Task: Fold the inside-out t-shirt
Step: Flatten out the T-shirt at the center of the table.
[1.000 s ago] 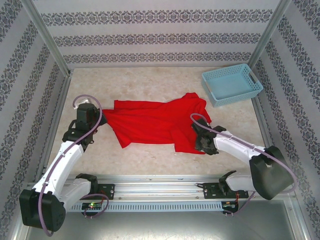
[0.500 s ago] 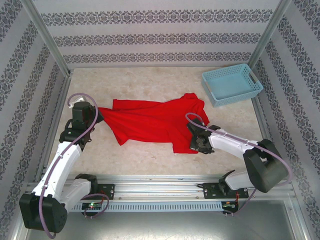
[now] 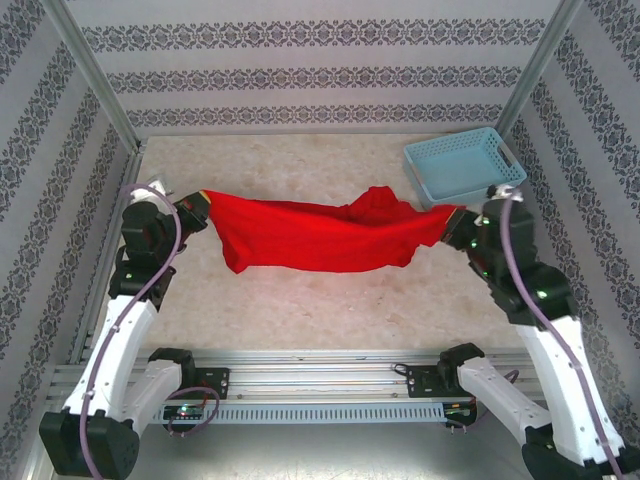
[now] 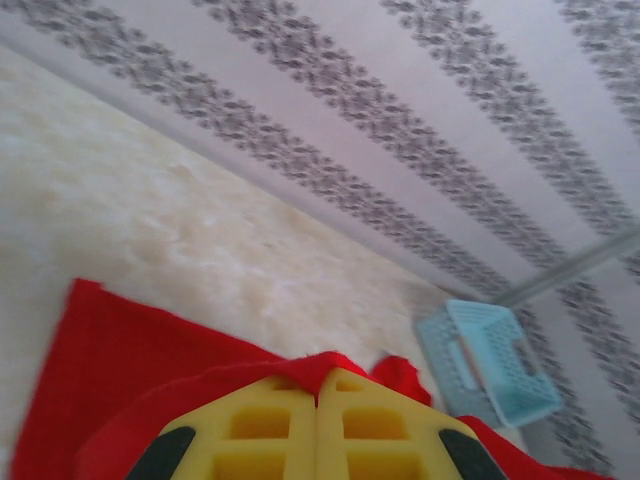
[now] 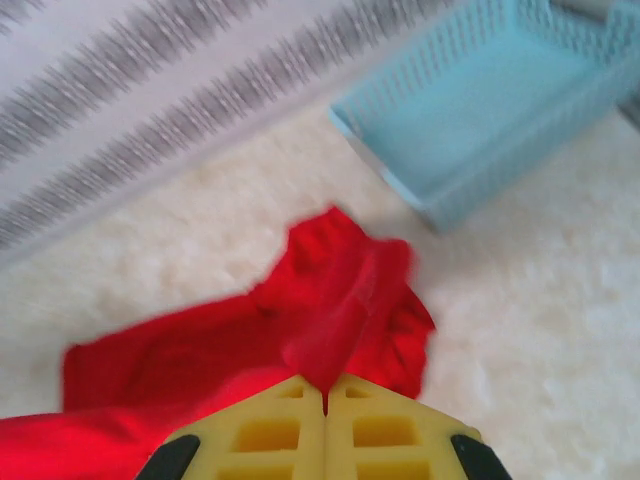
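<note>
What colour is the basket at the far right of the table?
Light blue; the basket shows best in the right wrist view.

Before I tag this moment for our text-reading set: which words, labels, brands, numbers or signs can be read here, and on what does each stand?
None can be read.
The red t-shirt: plain, with no print or tag showing.
The light blue basket: no label on it.
The walls: a repeating ornamental pattern, no letters.

Table (image 3: pixel 300 310) holds basket (image 3: pixel 463 165); t-shirt (image 3: pixel 310 235) maybe touching.
</note>
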Action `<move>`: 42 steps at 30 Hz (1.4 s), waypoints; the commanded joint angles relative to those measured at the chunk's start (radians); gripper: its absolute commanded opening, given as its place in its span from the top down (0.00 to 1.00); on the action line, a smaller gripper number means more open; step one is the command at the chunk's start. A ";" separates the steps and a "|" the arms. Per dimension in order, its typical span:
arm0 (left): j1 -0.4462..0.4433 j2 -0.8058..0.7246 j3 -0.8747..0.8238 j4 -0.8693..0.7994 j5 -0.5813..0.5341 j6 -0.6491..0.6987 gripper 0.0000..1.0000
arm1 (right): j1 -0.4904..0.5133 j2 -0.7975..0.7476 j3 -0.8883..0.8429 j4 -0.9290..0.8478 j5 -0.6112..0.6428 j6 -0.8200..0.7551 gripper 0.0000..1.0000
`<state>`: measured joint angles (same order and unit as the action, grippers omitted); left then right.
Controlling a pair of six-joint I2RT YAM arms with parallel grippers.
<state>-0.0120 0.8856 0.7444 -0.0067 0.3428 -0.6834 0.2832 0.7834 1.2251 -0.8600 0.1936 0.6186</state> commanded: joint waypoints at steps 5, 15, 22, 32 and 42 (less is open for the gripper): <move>-0.004 0.328 -0.003 -0.101 0.102 0.000 1.00 | -0.011 0.018 0.039 -0.042 -0.009 -0.078 1.00; 0.001 -0.032 -0.078 0.093 0.088 -0.042 1.00 | -0.030 -0.011 0.221 -0.026 0.036 -0.159 1.00; 0.004 -0.391 0.011 0.082 -0.001 -0.033 1.00 | -0.029 -0.064 0.425 0.029 0.026 -0.204 1.00; 0.003 -0.066 0.186 -0.201 -0.094 0.055 1.00 | -0.030 0.026 0.502 0.093 0.068 -0.282 1.00; 0.012 0.082 0.259 -0.171 -0.057 0.027 1.00 | -0.032 0.138 0.450 0.156 0.070 -0.313 1.00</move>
<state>-0.0116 1.1137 0.9741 -0.2443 0.2947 -0.6624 0.2634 0.9779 1.6508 -0.7700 0.2394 0.3317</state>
